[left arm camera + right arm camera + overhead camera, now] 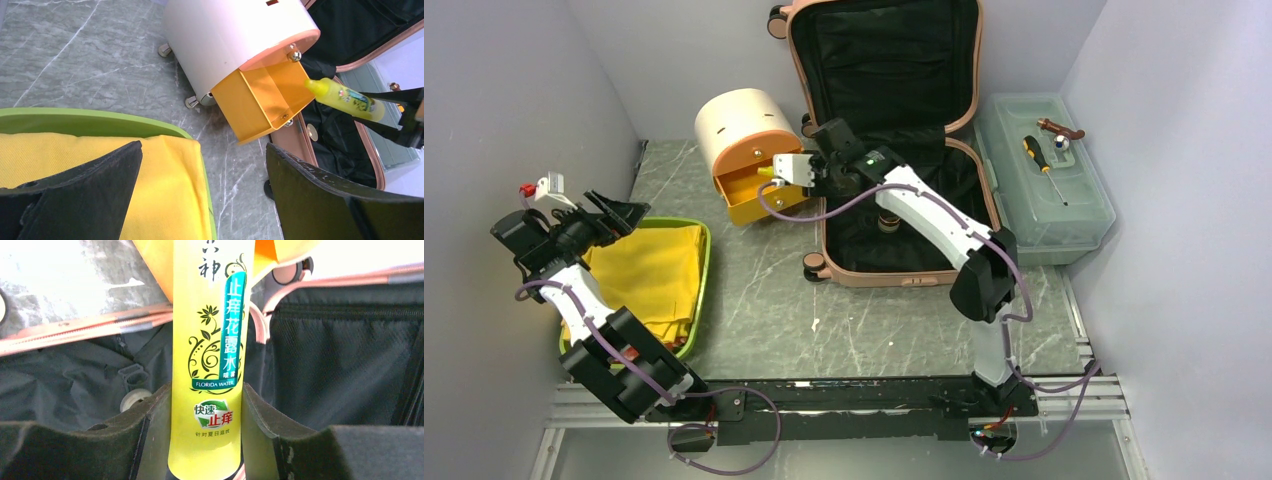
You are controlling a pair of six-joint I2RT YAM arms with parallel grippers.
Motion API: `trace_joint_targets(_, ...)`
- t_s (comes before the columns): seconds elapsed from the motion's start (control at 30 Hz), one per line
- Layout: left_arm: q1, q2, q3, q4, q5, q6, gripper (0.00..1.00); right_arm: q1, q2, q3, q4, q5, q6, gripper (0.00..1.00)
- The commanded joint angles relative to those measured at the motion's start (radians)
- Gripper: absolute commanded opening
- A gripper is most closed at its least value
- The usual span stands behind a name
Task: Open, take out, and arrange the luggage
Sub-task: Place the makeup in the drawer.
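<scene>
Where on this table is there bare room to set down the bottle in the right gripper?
For the bottle, the widest bare table lies between the green tray and the suitcase, in front of the drawer box. A narrower strip runs between the suitcase and the arms' rail. The right side is crowded, with suitcase and toolbox close together.

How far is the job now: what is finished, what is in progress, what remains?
Done: the luggage lies open; a yellow cloth sits in the green tray. In hand: the right end effector grips a yellow bottle at the orange drawer. To do: a small round item lies inside the luggage.
</scene>
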Motion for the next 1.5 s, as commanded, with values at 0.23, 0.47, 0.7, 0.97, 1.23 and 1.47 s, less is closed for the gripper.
trace_joint_targets(0.23, 0.008, -0.010, -0.011, 0.040, 0.027, -0.012, 0.99, 0.100, 0.055, -0.007, 0.336, 0.151, -0.187, 0.00)
trace_joint_targets(0.47, 0.011, -0.012, -0.011, 0.040, 0.027, -0.012, 0.99, 0.129, 0.107, -0.001, 0.459, 0.184, -0.270, 0.00)
trace_joint_targets(0.7, 0.014, -0.010, -0.014, 0.040, 0.032, -0.018, 0.99, 0.142, 0.132, -0.034, 0.529, 0.185, -0.322, 0.01)
trace_joint_targets(0.97, 0.014, -0.008, -0.016, 0.066, 0.033, -0.020, 0.99, 0.145, 0.145, -0.031, 0.570, 0.197, -0.329, 0.48)
trace_joint_targets(1.23, 0.015, -0.008, -0.017, 0.067, 0.034, -0.023, 0.99, 0.145, 0.127, -0.032, 0.546, 0.196, -0.309, 0.72)
trace_joint_targets(1.47, 0.015, -0.011, -0.017, 0.067, 0.035, -0.024, 0.99, 0.144, 0.111, 0.070, 0.469, 0.223, -0.257, 0.88)
